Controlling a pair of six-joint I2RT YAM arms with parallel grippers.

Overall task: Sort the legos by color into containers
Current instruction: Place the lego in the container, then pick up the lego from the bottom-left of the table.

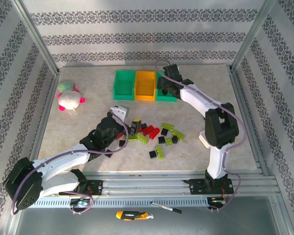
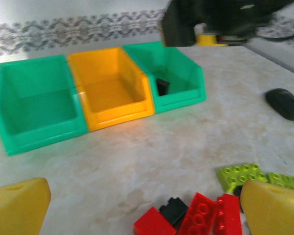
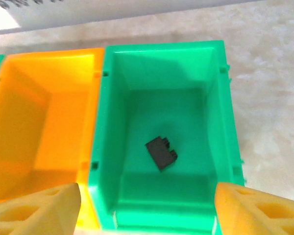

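Observation:
The legos lie scattered mid-table: red, lime green and black bricks. My left gripper hovers at the pile's left edge, open, with red bricks, a black brick and a lime one in front of its fingers. The containers stand at the back: left green bin, orange bin, right green bin. My right gripper hangs open over the right green bin. A single black brick rests on that bin's floor.
A pink-white-green plush toy sits at the left. A white block peeks out beside the right arm. Metal frame rails edge the table. A utility knife lies below the front rail.

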